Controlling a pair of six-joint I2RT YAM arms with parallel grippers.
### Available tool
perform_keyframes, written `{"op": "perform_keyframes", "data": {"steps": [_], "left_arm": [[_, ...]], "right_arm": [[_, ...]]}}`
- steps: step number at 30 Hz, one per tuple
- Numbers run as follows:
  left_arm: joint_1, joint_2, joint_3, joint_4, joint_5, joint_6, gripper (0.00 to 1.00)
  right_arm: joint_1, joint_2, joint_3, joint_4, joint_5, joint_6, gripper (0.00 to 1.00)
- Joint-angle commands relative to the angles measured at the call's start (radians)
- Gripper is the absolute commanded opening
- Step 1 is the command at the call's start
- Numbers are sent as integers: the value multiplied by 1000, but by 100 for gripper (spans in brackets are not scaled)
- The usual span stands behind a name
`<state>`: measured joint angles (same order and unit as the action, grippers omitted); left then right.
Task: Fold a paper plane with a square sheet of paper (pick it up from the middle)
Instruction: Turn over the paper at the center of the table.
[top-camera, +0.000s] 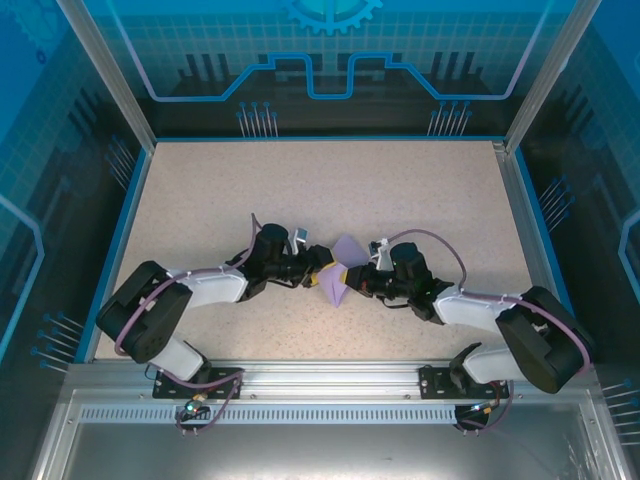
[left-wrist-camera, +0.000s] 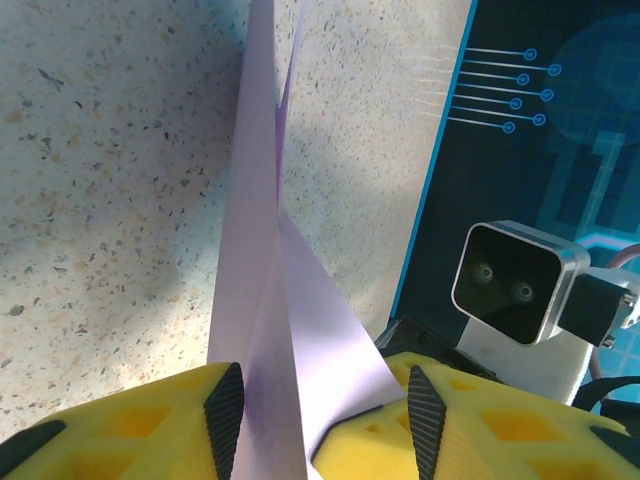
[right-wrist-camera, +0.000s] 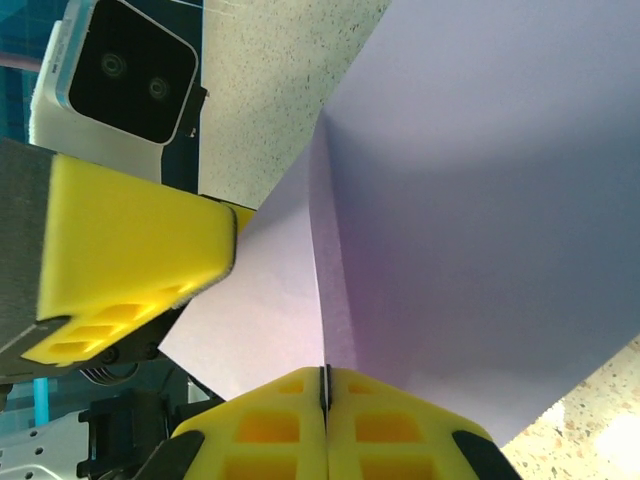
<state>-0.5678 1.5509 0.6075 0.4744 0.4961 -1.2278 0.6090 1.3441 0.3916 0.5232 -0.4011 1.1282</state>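
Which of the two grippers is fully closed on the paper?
The right gripper: its jaws pinch the paper with no gap. The left gripper has its jaws apart around it.

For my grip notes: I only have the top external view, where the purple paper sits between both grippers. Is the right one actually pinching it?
Observer: Yes. The right gripper has its jaws shut tight on the square sheet of paper.
Operator: Where on it?
Observer: Right on a sharp crease, with a panel angling off to each side.
Operator: And the left one?
Observer: The left gripper has its jaws apart, with folded layers of the paper standing between them.
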Motion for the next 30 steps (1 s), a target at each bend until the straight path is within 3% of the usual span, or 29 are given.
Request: {"op": "perform_keyframes", "data": {"steps": [1, 16, 30], "left_arm": [[-7, 32, 31, 30, 38, 33, 48], [-7, 81, 60, 37, 59, 60, 30], [-11, 114, 81, 31, 80, 71, 23]], "right_arm": [[6, 22, -10, 55, -1, 16, 5], [-18, 12, -37, 49, -3, 15, 5], [-57, -9, -52, 9, -8, -8, 7]]}}
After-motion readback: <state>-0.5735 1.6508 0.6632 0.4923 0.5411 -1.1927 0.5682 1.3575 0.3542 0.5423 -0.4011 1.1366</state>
